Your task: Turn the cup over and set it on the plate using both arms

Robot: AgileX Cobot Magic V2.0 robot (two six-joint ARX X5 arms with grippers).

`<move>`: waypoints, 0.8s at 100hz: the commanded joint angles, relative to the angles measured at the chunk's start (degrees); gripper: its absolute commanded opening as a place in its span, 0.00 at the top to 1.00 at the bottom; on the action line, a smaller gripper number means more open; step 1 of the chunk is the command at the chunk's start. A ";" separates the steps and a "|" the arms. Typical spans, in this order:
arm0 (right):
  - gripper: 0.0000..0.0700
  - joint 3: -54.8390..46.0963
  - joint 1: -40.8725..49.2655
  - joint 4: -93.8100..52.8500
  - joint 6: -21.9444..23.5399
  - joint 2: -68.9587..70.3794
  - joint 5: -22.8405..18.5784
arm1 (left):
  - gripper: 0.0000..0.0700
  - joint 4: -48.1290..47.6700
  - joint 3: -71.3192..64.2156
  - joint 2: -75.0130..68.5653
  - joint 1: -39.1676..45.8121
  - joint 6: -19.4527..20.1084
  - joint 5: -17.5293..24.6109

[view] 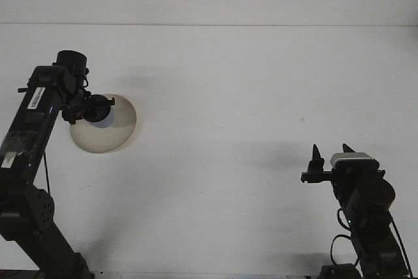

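Front view. Left arm was stretched up along the left edge of the frame, wrist bent toward the plate (111, 132). Left tool (96, 110) was clamped on the cup (102, 115), a small dark blue cup with its pale opening facing right. Cup sat over the upper-left part of the plate, overlapping its rim as seen from this camera; whether it touched the plate surface could not be told. The plate, round and cream-coloured, lay on the white tabletop (248, 96) at left of centre.

Right arm was folded low at the lower right corner, well apart from cup and plate. Right tool (330, 155) pointed upward with its two dark fingertips spread apart, nothing between them.
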 commanded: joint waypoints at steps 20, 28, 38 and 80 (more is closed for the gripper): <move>0.29 0.52 0.13 0.52 -0.68 0.17 0.02 | 0.98 0.68 1.20 6.64 2.51 0.70 0.09; 0.29 0.52 0.13 0.52 -0.66 0.17 0.02 | 0.98 0.85 1.20 7.41 2.64 0.70 0.17; 0.29 0.52 0.13 0.52 -0.66 0.17 0.02 | 0.93 1.07 1.20 7.65 2.84 0.72 1.22; 0.29 0.52 0.13 0.55 -0.66 0.17 0.02 | 0.45 0.04 4.74 7.63 3.41 3.04 4.59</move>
